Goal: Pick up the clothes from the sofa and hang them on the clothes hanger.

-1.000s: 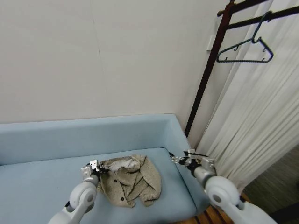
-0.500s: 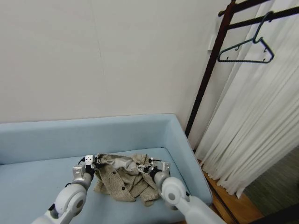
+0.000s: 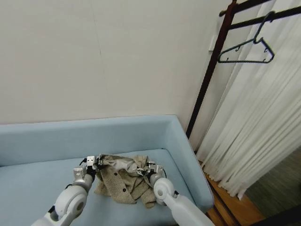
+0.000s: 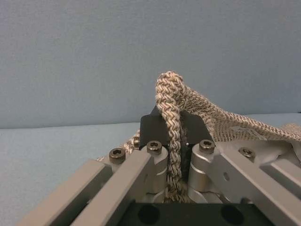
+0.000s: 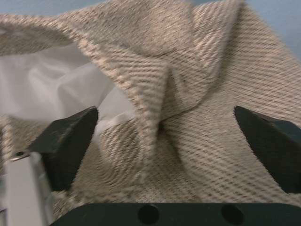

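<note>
Cardigan [image 3: 123,182] lies bunched on sofa [image 3: 42,141] seat, nr its right end. L gripper [image 4: 175,127] pinches knit edge tight. R gripper [image 5: 164,115] is spread wide over collar fold. Best to sink deeper and catch knit and lining before closing.

Rack [image 3: 201,94] top cut off, upper R
</note>
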